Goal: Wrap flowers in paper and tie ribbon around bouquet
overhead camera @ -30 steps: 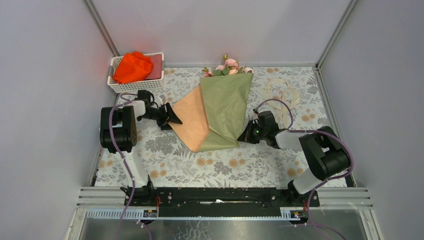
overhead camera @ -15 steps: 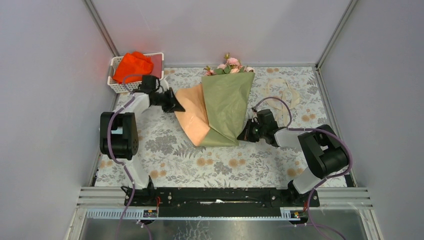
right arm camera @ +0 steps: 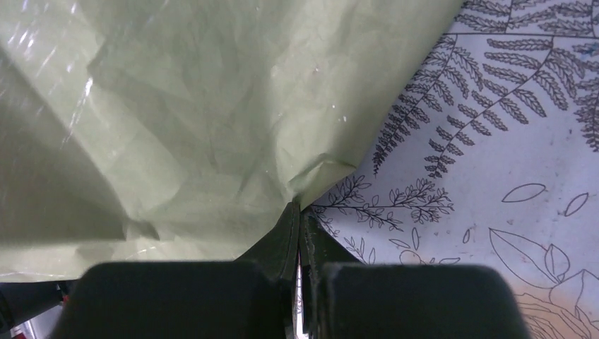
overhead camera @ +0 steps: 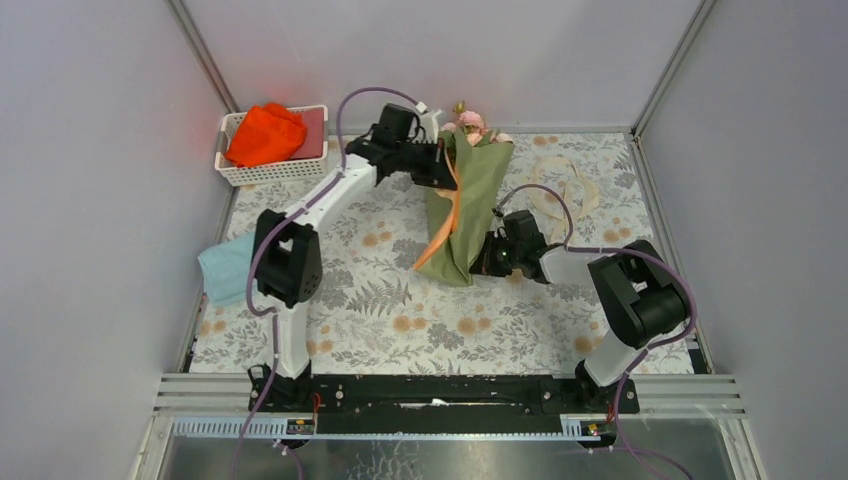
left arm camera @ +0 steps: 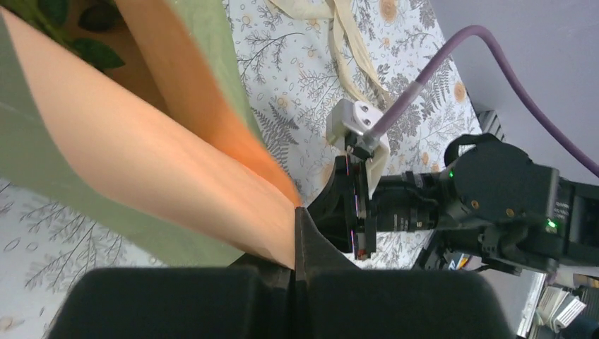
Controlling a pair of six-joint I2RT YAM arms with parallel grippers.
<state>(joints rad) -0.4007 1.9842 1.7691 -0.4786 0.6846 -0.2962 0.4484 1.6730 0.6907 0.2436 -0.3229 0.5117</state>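
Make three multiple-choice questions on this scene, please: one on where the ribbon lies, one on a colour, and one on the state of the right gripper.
1. Where does the ribbon lie?
A. around the paper
B. on the table, at the far right
C. in the left gripper

2. Which colour is the paper face next to the left gripper?
A. peach
B. white
C. blue

3. The right gripper is:
A. open above the table
B. shut on the paper
C. shut on the ribbon

Answers:
1 B: the ribbon lies loose on the table, apart from the paper and both grippers.
2 A: the left wrist view shows a peach face running up to the fingertips.
3 B: the right wrist view shows the jaws closed on a green paper edge.
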